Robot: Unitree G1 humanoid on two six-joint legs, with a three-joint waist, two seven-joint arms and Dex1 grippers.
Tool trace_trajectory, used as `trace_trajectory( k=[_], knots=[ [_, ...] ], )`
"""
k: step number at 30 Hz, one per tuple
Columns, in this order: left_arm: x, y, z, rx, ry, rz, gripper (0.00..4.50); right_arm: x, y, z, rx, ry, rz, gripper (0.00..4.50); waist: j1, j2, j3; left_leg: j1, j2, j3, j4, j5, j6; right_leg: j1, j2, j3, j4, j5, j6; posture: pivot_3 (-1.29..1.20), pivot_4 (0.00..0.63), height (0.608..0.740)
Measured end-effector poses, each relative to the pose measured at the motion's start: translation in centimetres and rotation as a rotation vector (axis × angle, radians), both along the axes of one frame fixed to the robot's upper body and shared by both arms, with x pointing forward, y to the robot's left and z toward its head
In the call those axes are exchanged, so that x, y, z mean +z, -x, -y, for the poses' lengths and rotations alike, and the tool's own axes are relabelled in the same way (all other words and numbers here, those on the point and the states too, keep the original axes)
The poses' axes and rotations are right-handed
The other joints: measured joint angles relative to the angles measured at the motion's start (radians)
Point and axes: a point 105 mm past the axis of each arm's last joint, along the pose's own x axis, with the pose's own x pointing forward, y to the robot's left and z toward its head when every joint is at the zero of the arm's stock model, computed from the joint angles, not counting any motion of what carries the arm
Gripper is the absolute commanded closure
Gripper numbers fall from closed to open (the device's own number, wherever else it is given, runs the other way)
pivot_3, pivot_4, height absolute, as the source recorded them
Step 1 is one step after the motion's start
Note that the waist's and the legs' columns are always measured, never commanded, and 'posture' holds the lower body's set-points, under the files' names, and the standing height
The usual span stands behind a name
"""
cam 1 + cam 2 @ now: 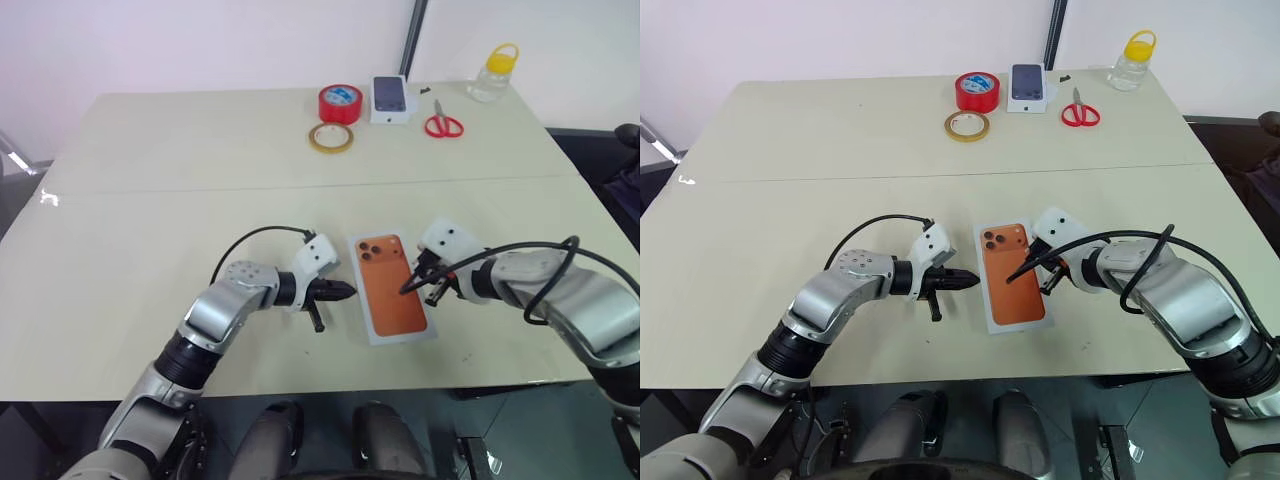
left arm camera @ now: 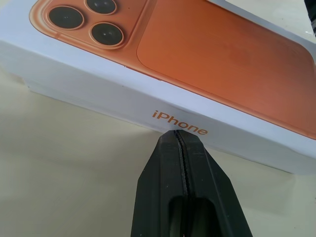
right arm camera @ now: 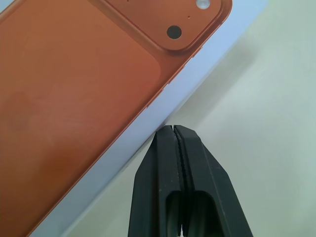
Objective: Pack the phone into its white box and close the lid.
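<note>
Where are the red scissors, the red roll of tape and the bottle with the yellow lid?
red scissors (image 1: 443,124), left eye view, on the red handles.
red roll of tape (image 1: 338,103), left eye view, on its red outer side.
bottle with the yellow lid (image 1: 495,74), left eye view, on its clear body.

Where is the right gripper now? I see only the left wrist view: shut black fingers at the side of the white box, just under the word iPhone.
Observer: The right gripper is at the opposite long side of the lid, across from the left gripper.
Operator: Is it open?
Observer: No, it is shut. In the right wrist view its tips meet at the lid's white edge.
Operator: What else lies on the table?
Observer: Along the far side of the table lie a red tape roll, a yellowish tape ring, a small white box, red scissors and a bottle.
</note>
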Motion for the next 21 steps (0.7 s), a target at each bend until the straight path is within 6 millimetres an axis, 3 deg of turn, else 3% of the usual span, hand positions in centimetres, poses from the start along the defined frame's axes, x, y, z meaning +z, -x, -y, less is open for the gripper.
trace_trajectory(
  k=[3, 8, 10, 14, 17, 21],
  knots=[
    [1.0, -0.2, -0.7, 0.007, 0.032, 0.012, 4.50, 0.1, 0.4, 0.8, 0.012, 0.016, -0.013, 4.46, 0.000, 0.000, 0.000, 0.000, 0.000, 0.000, 0.000, 0.000, 0.000, 0.000, 0.000, 0.000, 0.000, 0.000, 0.000, 0.00, 0.150, 0.740],
    [2.8, -1.4, -3.0, 0.068, 0.073, 0.039, 4.50, 1.8, 0.8, 3.3, 0.015, 0.048, 0.025, 4.46, 0.001, 0.000, 0.000, 0.000, 0.000, 0.000, 0.000, -0.001, 0.002, 0.000, 0.000, 0.000, 0.000, 0.000, 0.000, 0.00, 0.150, 0.740],
    [3.4, -1.7, -2.7, 0.071, 0.097, 0.052, 4.50, 2.1, 1.2, 3.5, 0.039, 0.027, 0.025, 4.46, 0.002, 0.000, 0.000, 0.000, 0.000, 0.000, 0.000, -0.001, 0.003, 0.001, 0.000, 0.000, 0.000, 0.000, 0.000, 0.00, 0.150, 0.740],
    [4.0, -2.1, -1.0, 0.062, 0.121, 0.077, 4.50, 2.5, 2.2, 2.4, 0.120, -0.034, 0.016, 4.46, 0.005, 0.000, 0.000, 0.000, 0.000, 0.000, 0.001, -0.001, 0.002, 0.001, 0.000, 0.000, 0.000, 0.000, 0.000, 0.00, 0.150, 0.740],
    [3.0, -2.1, 0.3, 0.055, 0.087, 0.081, 4.50, 2.9, 3.7, 0.6, 0.205, -0.127, -0.002, 4.46, 0.004, 0.000, 0.000, 0.000, 0.000, 0.000, 0.001, -0.001, 0.003, 0.001, 0.000, 0.000, 0.000, 0.000, 0.000, 0.00, 0.150, 0.740],
    [1.4, -1.8, 1.5, 0.016, 0.004, 0.102, 4.50, 1.2, 5.6, -0.4, 0.243, -0.136, -0.075, 4.46, 0.006, -0.001, 0.000, 0.000, 0.000, 0.000, 0.001, -0.002, 0.003, 0.001, 0.000, 0.000, 0.000, 0.000, 0.000, 0.00, 0.150, 0.740]
  ],
)
